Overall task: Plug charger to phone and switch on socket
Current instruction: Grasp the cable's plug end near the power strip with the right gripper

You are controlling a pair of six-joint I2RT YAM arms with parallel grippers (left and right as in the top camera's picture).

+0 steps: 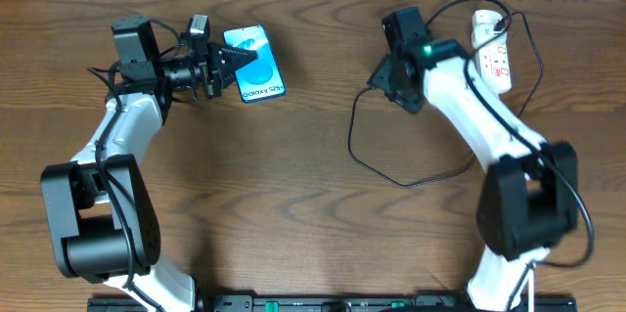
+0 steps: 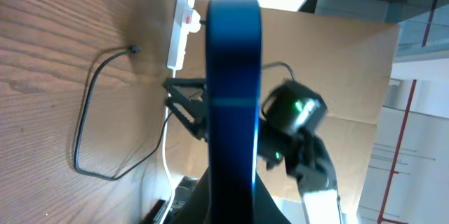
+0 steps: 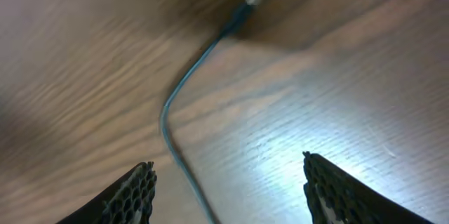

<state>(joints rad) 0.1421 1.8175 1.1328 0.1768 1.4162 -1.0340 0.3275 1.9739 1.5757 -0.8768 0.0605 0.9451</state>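
Cyan-blue phone (image 1: 262, 82) with a white band; black charger (image 3: 237, 17); white socket (image 1: 496, 58) marked red — on a brown, wood-grained tabletop (image 1: 293, 214).

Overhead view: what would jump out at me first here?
The bright blue phone at upper left, pinched in the left gripper. To its right a thin black cable loops toward the white socket at upper right. The right gripper hangs open above the cable's tip.

Place: a robot lab bench — indoors.
Signs: wood-grain counter (image 1: 293, 185), cardboard screen (image 2: 351, 55) behind it, left arm (image 1: 122, 141) and right arm (image 1: 479, 116) mounted.
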